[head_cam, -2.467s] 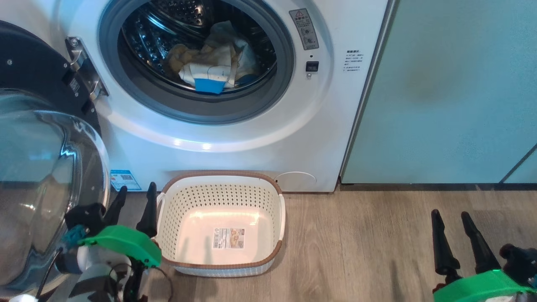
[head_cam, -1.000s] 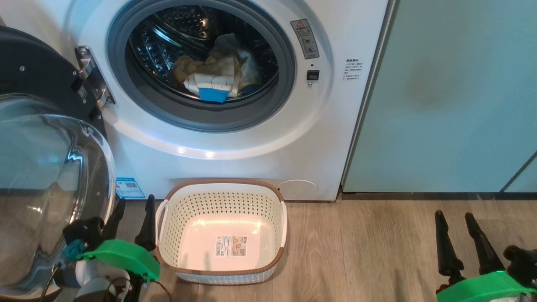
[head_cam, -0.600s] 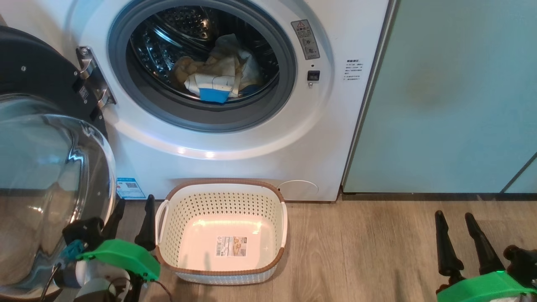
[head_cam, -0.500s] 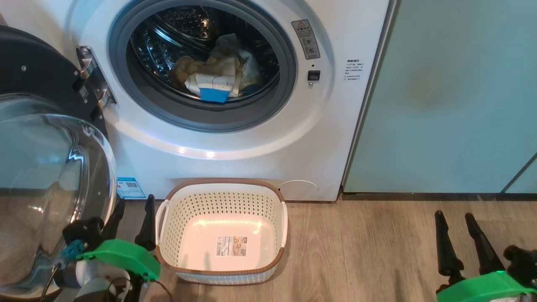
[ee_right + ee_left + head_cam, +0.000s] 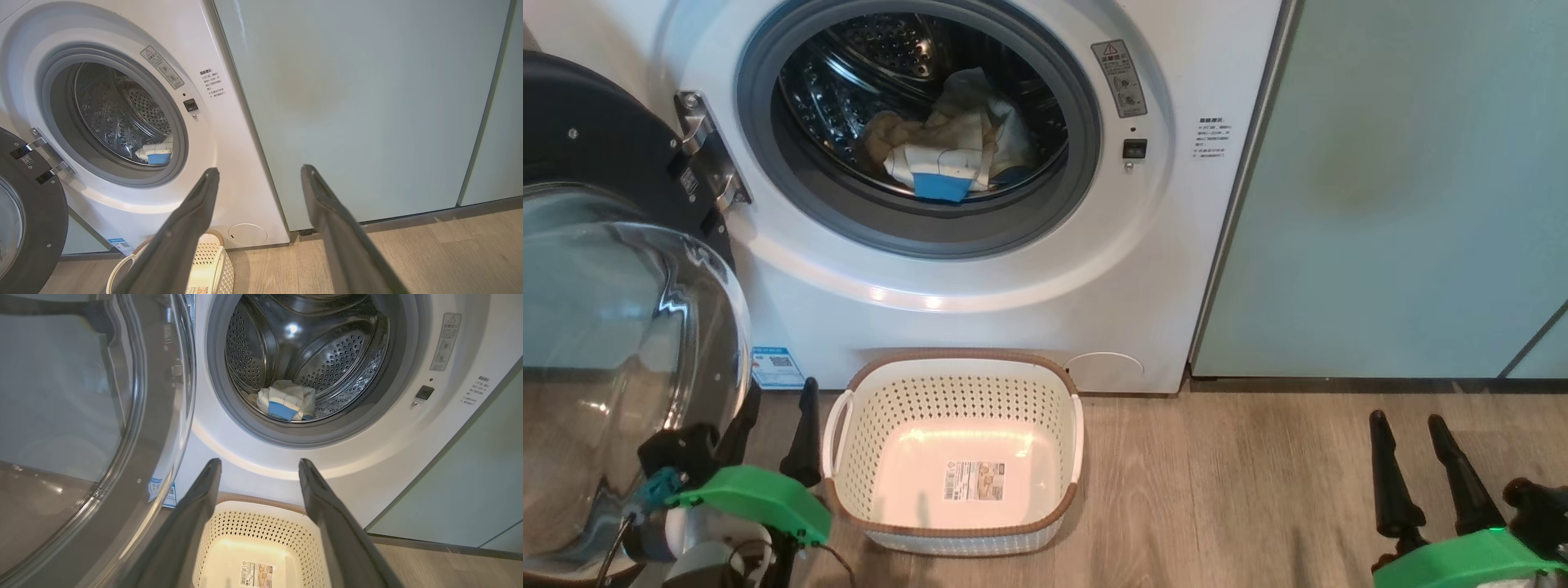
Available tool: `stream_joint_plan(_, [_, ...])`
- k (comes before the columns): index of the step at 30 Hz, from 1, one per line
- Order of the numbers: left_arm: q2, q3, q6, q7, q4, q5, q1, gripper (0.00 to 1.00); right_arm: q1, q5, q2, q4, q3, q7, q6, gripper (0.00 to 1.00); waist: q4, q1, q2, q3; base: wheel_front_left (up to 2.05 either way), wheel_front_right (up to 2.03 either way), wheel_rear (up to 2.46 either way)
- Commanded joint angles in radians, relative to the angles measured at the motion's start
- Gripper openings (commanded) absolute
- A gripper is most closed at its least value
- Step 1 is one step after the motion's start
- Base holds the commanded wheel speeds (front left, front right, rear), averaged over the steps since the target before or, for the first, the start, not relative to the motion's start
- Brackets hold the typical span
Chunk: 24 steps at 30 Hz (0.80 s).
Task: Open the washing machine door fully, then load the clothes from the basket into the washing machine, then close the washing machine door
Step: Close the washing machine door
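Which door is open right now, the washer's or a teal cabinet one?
The washing machine door, round and black-rimmed, swung out on the left. The flat teal cabinet doors sit shut.

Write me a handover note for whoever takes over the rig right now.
Left gripper: open, empty, beside the left handle of the basket.
Right gripper: open, empty, above the floor on the right.
Clothes: inside the washing machine.
Basket: empty, on the floor in front of the washer.
Washing machine door: swung wide open on the left.
Done: door opened, clothes loaded.
To do: close the door.
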Motion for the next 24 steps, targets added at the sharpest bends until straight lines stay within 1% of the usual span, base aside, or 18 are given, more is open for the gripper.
stream_joint_plan(1, [0.017,0.042,-0.001,-0.009,-0.028,-0.001,-0.037,1.0,-0.012,-0.005,-0.023,-0.032,0.018,-0.01,0.004,1.0,-0.001,0.0,0.0,0.0,-0.95,0.82,0.13])
stream_joint_plan(7, [0.012,0.046,-0.001,-0.009,-0.025,-0.004,-0.04,1.0,-0.013,-0.005,-0.025,-0.031,0.02,-0.01,0.004,1.0,0.0,0.0,0.0,0.003,-1.45,1.29,0.17])
stream_joint_plan(17, [0.014,0.04,-0.001,-0.009,-0.03,-0.003,-0.041,1.0,-0.012,-0.005,-0.023,-0.029,0.022,-0.01,0.004,1.0,0.001,0.0,0.0,0.006,-2.11,1.8,0.31])
stream_joint_plan(24, [0.018,0.038,-0.001,-0.009,-0.031,-0.003,-0.037,1.0,-0.01,-0.004,-0.022,-0.028,0.023,-0.01,0.004,1.0,-0.001,0.0,0.0,0.004,-1.07,1.06,0.01])
